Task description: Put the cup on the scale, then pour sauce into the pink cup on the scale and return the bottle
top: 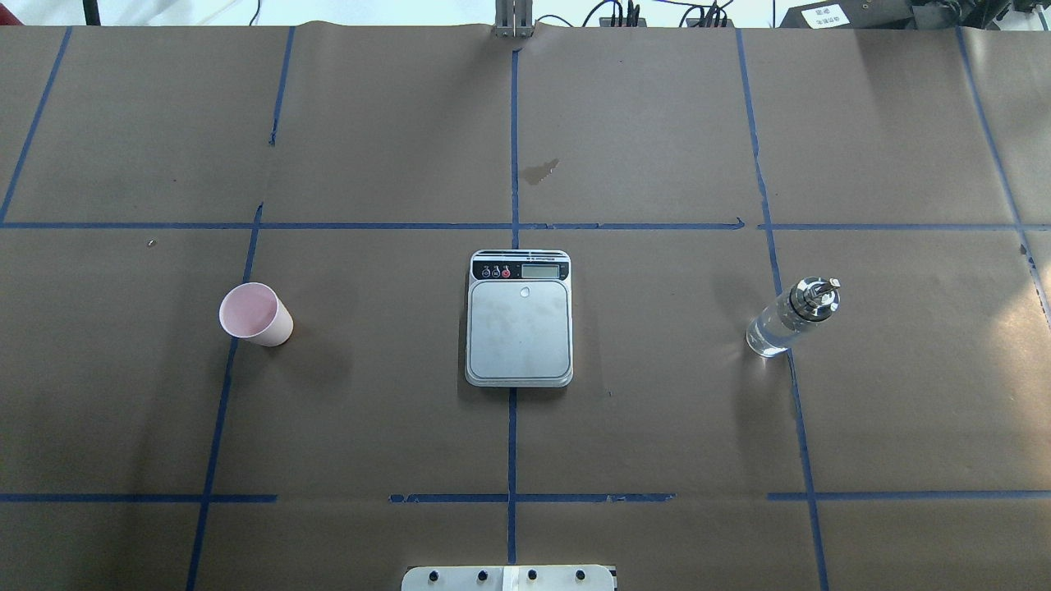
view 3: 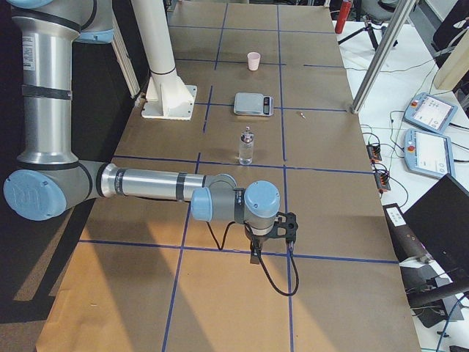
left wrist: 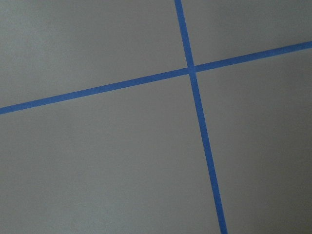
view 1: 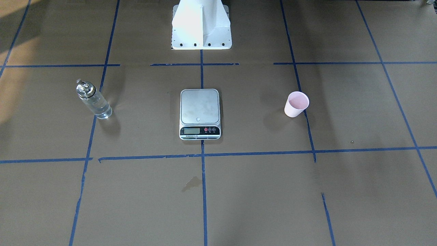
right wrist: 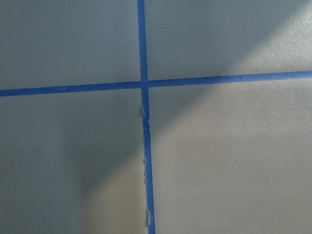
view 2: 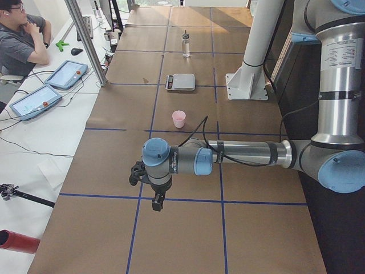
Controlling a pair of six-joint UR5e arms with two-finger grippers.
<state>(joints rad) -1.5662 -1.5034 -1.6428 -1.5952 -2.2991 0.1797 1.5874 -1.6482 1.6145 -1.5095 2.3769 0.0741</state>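
The pale pink cup (top: 256, 315) stands upright and empty on the brown paper, on my left side of the table; it also shows in the front view (view 1: 296, 104). The steel-plate scale (top: 519, 318) lies in the middle with nothing on it. The clear bottle (top: 790, 318) with its silver spout cap stands on my right side, holding clear sauce (view 1: 99, 107). My left gripper (view 2: 155, 202) hangs over the table's left end, far from the cup. My right gripper (view 3: 255, 257) hangs over the right end, far from the bottle. I cannot tell whether either is open or shut.
Blue tape lines grid the paper-covered table. The robot's white base (view 1: 201, 25) stands behind the scale. A small dark stain (top: 542, 171) lies beyond the scale. An operator (view 2: 23, 40), tablets (view 2: 65, 73) and an aluminium post (view 2: 85, 40) line the far side.
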